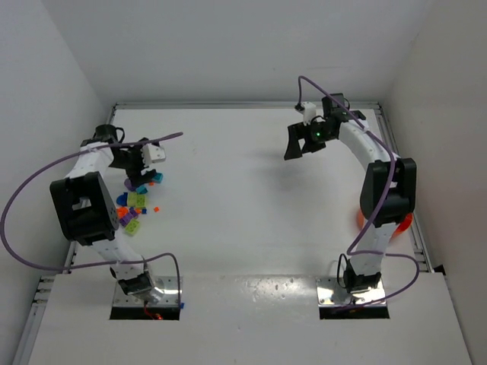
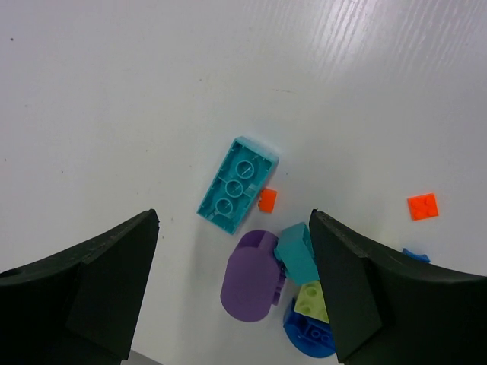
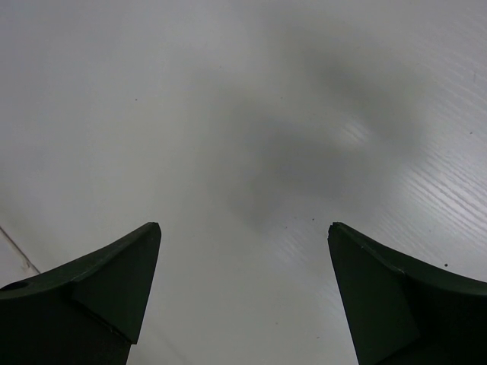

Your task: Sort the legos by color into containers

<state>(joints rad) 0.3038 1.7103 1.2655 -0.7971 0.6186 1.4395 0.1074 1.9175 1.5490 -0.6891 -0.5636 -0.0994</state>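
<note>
The legos (image 1: 134,204) lie in a loose pile at the left of the table. My left gripper (image 1: 138,172) hovers open over the pile's far end. In the left wrist view its jaws (image 2: 234,219) stand wide apart around a purple piece (image 2: 249,280), with a cyan brick (image 2: 236,186) and a tiny orange brick (image 2: 266,200) just beyond. A small cyan piece (image 2: 295,255), a lime brick (image 2: 313,300) and a blue piece (image 2: 306,331) lie below the right finger. My right gripper (image 1: 302,146) is open and empty over bare table (image 3: 244,226). The orange bowl (image 1: 405,221) is mostly hidden behind the right arm.
Another orange brick (image 2: 422,206) and a blue sliver (image 2: 415,255) lie right of the left gripper. White walls enclose the table on three sides. The left arm's purple cable (image 1: 46,171) loops out past the table's left edge.
</note>
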